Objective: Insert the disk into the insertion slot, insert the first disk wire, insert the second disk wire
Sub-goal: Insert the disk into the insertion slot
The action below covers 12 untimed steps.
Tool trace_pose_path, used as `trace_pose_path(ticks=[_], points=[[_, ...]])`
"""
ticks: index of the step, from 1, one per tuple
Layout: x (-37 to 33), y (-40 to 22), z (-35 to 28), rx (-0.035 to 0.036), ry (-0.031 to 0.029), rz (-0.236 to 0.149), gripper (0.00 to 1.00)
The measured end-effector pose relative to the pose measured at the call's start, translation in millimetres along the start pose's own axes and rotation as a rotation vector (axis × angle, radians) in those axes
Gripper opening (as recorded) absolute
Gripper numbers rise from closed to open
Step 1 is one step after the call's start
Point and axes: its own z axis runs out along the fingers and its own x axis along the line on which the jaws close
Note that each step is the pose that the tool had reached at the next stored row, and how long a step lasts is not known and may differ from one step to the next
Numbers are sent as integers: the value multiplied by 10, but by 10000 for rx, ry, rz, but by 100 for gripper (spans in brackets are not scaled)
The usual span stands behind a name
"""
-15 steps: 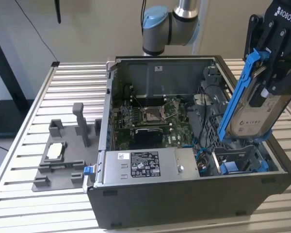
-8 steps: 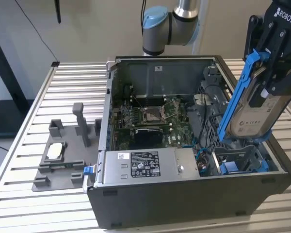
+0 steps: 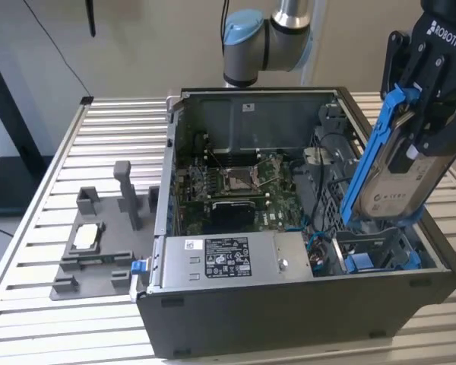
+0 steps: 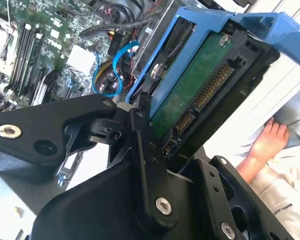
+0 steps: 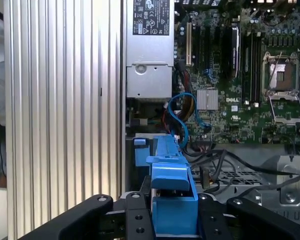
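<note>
My gripper is shut on the disk, a silver-grey drive in a bright blue frame. The disk hangs tilted, its lower end dipping toward the insertion slot, the grey bay with blue tabs at the case's front corner on the exterior view's right. In the second wrist view the disk's green underside and connectors sit between the black fingers. In the first wrist view the blue frame stands over the bay. A blue wire and coloured wires lie loose beside the bay; I cannot tell which is first or second.
The silver power-supply box fills the case's front, with the motherboard behind it. A grey fixture stands on the slatted table at the exterior view's left. A person's hand rests beyond the table's edge, well away from the case.
</note>
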Motion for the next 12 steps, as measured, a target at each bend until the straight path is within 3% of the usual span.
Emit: trace_pose_path(ticks=[12], points=[[37,-36,102,-7,2,0,33]])
